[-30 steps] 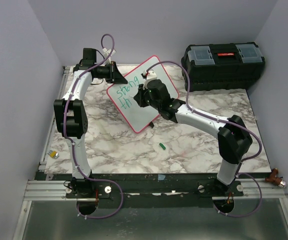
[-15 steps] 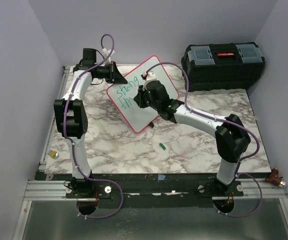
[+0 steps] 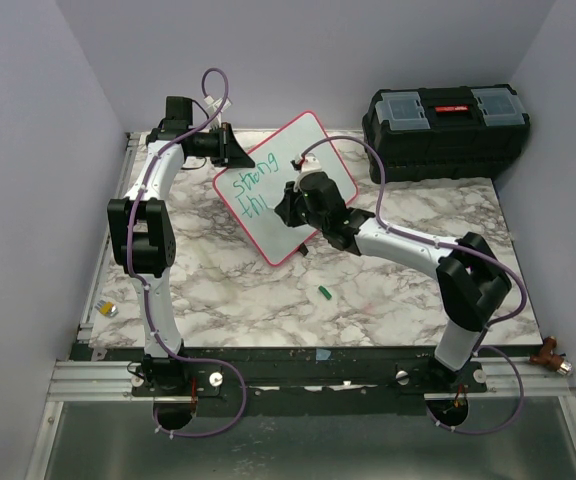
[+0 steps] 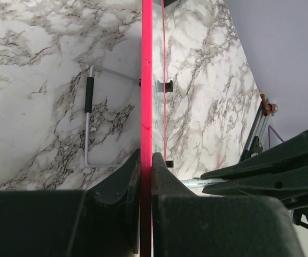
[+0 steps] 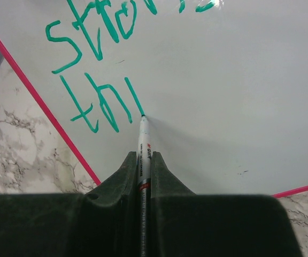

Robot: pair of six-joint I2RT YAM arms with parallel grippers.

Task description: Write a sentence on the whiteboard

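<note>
The whiteboard [image 3: 286,185] with its pink-red frame stands tilted at the table's back middle. My left gripper [image 3: 236,152] is shut on its upper left edge; the left wrist view shows the pink frame [image 4: 146,80] edge-on between the fingers. My right gripper [image 3: 290,200] is shut on a white marker [image 5: 144,144] whose green tip touches the board. The sentence [image 5: 98,64] reads "strong" on the top line and "th" and a single stroke below it. The words also show in the top view [image 3: 250,192].
A black toolbox [image 3: 446,130] stands at the back right. A green marker cap [image 3: 323,292] lies on the marble table [image 3: 388,290]. A small yellow-grey object [image 3: 109,309] sits at the left edge. The board's wire stand [image 4: 88,115] rests behind it.
My right gripper has shifted slightly right and down along the board with the marker, adding a stroke to the second line. The left arm and board have not moved.
</note>
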